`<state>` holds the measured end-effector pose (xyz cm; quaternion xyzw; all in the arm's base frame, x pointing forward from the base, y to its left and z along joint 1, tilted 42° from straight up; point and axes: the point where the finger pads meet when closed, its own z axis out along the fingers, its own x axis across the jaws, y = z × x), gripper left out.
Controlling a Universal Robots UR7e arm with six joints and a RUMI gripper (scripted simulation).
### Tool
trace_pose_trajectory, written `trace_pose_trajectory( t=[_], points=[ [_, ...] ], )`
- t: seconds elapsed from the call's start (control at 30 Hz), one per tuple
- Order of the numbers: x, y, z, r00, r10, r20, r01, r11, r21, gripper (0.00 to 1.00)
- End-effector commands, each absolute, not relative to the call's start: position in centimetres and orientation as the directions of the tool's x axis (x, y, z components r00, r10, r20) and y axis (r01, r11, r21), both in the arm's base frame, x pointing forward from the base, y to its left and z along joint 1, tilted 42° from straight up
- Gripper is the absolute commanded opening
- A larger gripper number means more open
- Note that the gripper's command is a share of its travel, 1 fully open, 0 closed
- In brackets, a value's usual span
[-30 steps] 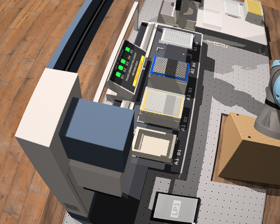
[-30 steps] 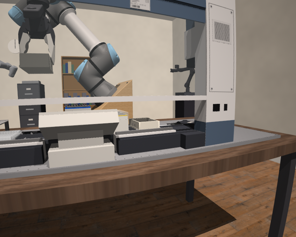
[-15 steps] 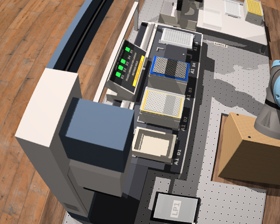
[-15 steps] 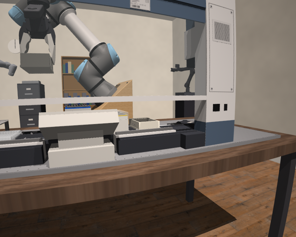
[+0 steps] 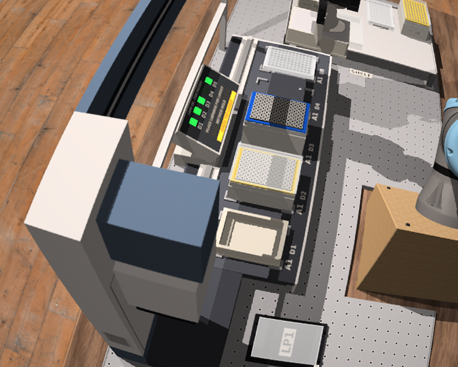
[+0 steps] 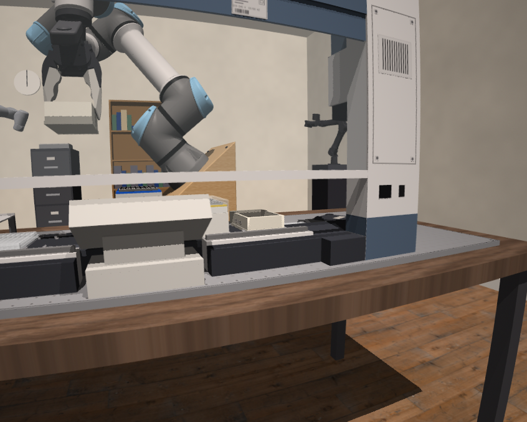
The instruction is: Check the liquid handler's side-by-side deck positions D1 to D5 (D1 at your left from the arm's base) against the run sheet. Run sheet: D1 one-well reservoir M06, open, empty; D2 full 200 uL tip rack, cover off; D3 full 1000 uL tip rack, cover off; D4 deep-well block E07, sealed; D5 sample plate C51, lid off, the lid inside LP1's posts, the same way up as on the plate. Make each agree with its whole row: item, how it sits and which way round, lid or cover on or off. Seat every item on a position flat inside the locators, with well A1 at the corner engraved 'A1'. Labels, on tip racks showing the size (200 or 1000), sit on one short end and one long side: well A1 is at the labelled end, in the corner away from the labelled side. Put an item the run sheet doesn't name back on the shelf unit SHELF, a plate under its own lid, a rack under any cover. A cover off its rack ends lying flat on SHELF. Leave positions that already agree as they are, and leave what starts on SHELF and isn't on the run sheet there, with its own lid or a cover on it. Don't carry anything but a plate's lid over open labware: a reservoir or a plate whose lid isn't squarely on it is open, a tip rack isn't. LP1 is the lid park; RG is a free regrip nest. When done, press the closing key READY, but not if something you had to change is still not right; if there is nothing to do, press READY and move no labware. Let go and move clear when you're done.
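My gripper (image 6: 70,89) is high up at the far end of the deck and is shut on a pale grey deep-well block (image 6: 70,116). In the overhead view the gripper (image 5: 334,10) and the block (image 5: 334,33) hang over the near left part of SHELF (image 5: 392,42). On the deck, D1 holds an open cream reservoir (image 5: 251,238). D2 holds a yellow tip rack (image 5: 267,169) and D3 a blue tip rack (image 5: 278,110), both uncovered. D4 (image 5: 281,83) has nothing on it. D5 holds a white well plate (image 5: 289,61) without a lid.
SHELF carries a white block (image 5: 302,22), a flat white lid (image 5: 353,30), a well plate (image 5: 381,12) and a yellow tip rack (image 5: 415,11). LP1 (image 5: 287,342) lies at the near end with a pale panel inside. The handler's head and panel stand left of the deck.
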<state>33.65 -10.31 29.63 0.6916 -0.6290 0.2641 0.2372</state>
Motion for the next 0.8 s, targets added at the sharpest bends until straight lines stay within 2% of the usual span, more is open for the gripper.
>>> trace_pose_trajectory(
  t=[0.0,0.57,0.77],
  points=[
    [29.8,-10.6,29.7,0.071,-0.746,0.662,-0.995,-0.098,-0.003,0.00],
    [22.4,-11.2,29.5,0.071,-0.746,0.662,-0.995,-0.098,-0.003,0.00],
    [22.2,-11.2,29.5,0.071,-0.746,0.662,-0.995,-0.098,-0.003,0.00]
  ],
)
